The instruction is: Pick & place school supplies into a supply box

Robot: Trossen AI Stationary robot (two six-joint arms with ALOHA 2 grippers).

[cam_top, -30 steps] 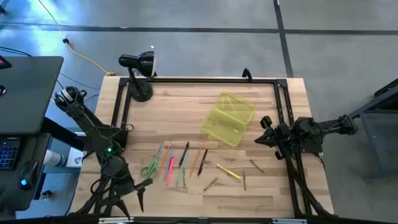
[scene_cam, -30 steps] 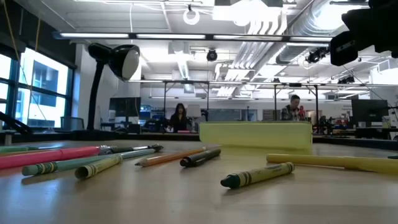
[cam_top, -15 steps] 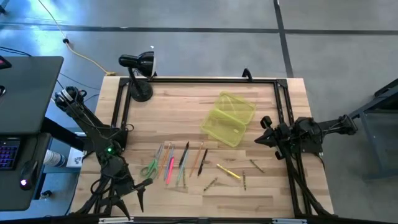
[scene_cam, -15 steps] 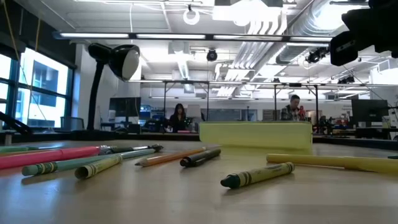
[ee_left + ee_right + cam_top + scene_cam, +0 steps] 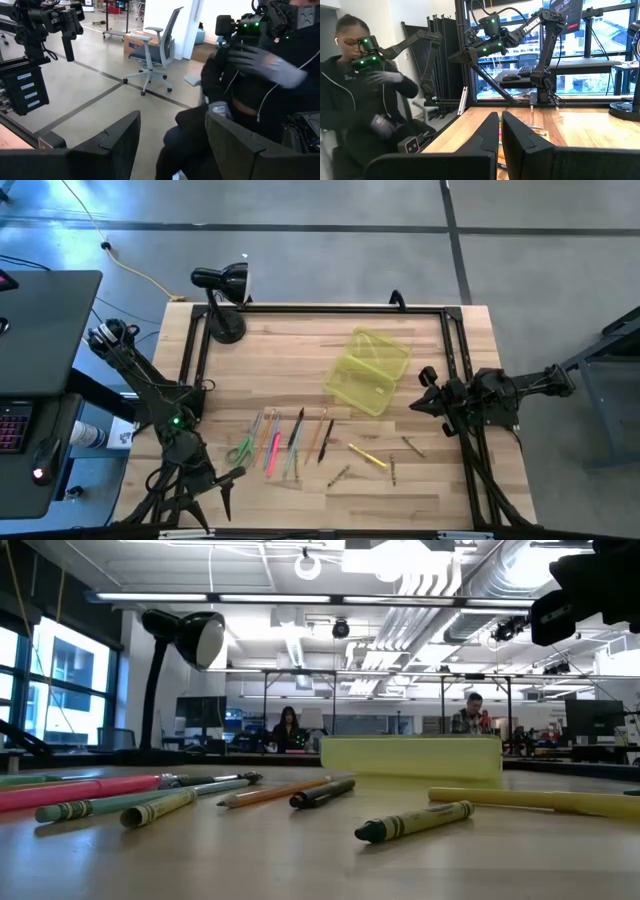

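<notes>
The supply box point(image 5: 367, 370) point(image 5: 410, 758), a translucent yellow-green case, rests on the wooden table right of centre with its lid open. The school supplies lie flat nearer the front edge: a row of pens and pencils point(image 5: 288, 438) point(image 5: 150, 795), green-handled scissors point(image 5: 240, 450), a yellow pen point(image 5: 368, 456) and short bits point(image 5: 412, 446). My left gripper point(image 5: 228, 490) point(image 5: 172, 130) hangs open above the near left corner, just left of the scissors, with nothing between its fingers. My right gripper point(image 5: 424, 392) point(image 5: 500, 125) is shut at the right edge, beside the box, pointing level across the table.
A black desk lamp point(image 5: 222, 290) point(image 5: 185, 635) stands at the far left corner. A black frame point(image 5: 330, 307) runs along the table's far, left and right sides. A person point(image 5: 260, 75) point(image 5: 365, 100) sits just off the table. Bare wood lies between the supplies and the box.
</notes>
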